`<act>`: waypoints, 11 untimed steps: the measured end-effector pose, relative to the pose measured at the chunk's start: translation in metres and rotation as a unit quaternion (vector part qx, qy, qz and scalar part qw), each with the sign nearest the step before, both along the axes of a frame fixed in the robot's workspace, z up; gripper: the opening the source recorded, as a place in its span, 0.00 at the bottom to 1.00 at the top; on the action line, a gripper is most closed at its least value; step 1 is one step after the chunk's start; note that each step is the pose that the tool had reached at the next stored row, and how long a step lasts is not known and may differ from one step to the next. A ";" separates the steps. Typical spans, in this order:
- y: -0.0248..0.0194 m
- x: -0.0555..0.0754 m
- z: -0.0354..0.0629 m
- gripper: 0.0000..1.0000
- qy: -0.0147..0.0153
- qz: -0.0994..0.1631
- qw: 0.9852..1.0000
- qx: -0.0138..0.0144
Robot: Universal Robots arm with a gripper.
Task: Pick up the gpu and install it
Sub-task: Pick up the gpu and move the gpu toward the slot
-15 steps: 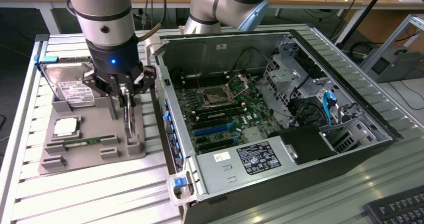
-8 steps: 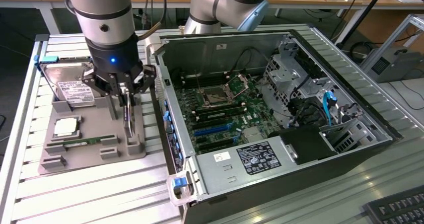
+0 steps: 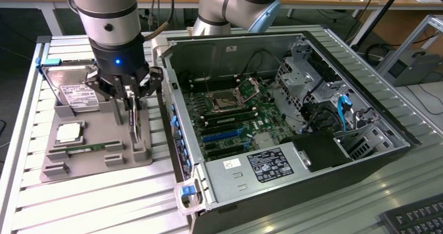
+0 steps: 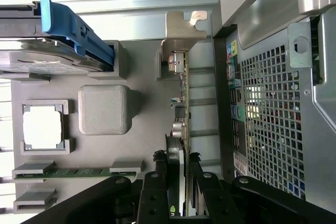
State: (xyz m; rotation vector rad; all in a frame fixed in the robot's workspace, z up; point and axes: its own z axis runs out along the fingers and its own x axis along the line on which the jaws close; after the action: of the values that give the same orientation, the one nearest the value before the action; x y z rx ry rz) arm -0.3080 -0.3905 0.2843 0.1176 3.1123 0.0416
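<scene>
At 9 o'clock of the case (image 3: pixel 168 121) in the exterior view, the gpu (image 3: pixel 136 133) hangs on edge from the claw just above the tray (image 3: pixel 90 136), along the tray's 3 o'clock side and just beside the case wall.

**Hazards**

1. Snagging on the tray. The card's lower edge is just above the tray's posts. A dip on the way across could wedge the card or drag the tray with it.
2. Pivot in the grip. In the wrist view the pads meet the gpu (image 4: pixel 181 103) well away from its bracket (image 4: pixel 181 35). The free bracket end is likely to act as a lever, so any jolt could rotate the card between the pads.
3. Collision. The case wall lies just at 3 o'clock of the card. A sideways move made too low would strike the wall or its blue latches.
4. Pinch damage. The pads bear on populated board faces, so excess force could crack components.
5. Neighbouring parts. The drive (image 3: pixel 72 91) at 10 o'clock and the stick (image 3: pixel 83 148) at 8 o'clock of the card sit on the same tray and would shift if the tray were jarred.

**Claw**

The claw (image 3: pixel 130 109) points straight down over the card. Its jaws are mostly closed, one on each face of the card. In the wrist view the claw (image 4: pixel 177 162) appears to clamp the card with no clear gap at either pad. The card appears already raised from its slot.
</scene>
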 end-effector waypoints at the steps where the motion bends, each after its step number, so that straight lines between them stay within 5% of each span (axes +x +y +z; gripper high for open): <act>1: 0.0000 0.000 0.0001 0.27 0.000 0.000 1.000 0.000; 11: 0.0000 0.000 0.0045 0.27 0.000 0.000 1.000 0.000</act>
State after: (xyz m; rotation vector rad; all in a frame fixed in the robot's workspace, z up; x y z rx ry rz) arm -0.3080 -0.3905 0.2888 0.1177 3.1123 0.0417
